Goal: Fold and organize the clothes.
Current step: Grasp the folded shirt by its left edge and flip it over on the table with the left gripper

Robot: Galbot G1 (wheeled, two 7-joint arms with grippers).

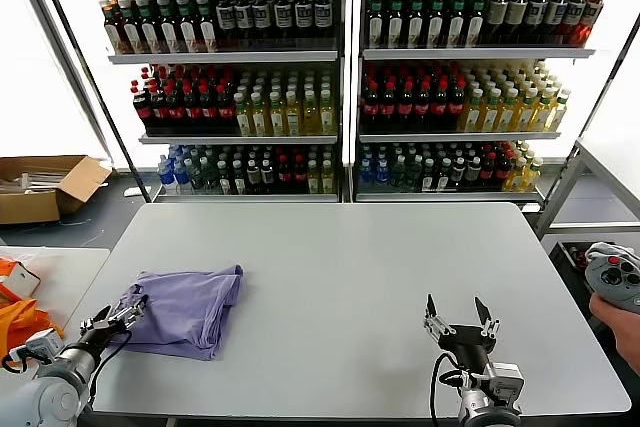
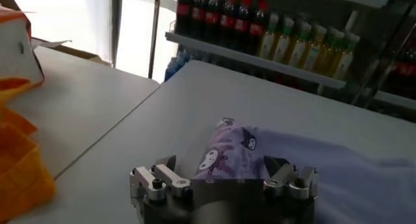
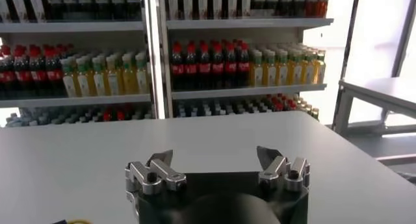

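A wide grey table (image 1: 340, 277) stands before shelves of bottled drinks (image 1: 340, 77), and on its left part lies the folded lavender T-shirt (image 1: 190, 309), a printed patch of it turned up toward the left wrist camera. The left gripper (image 1: 128, 311) sits at the shirt's left edge with its fingers spread apart, one on each side of the cloth corner, clamping nothing. The right gripper (image 1: 458, 312) hovers over bare table at the near right, well apart from the shirt, jaws wide and empty.
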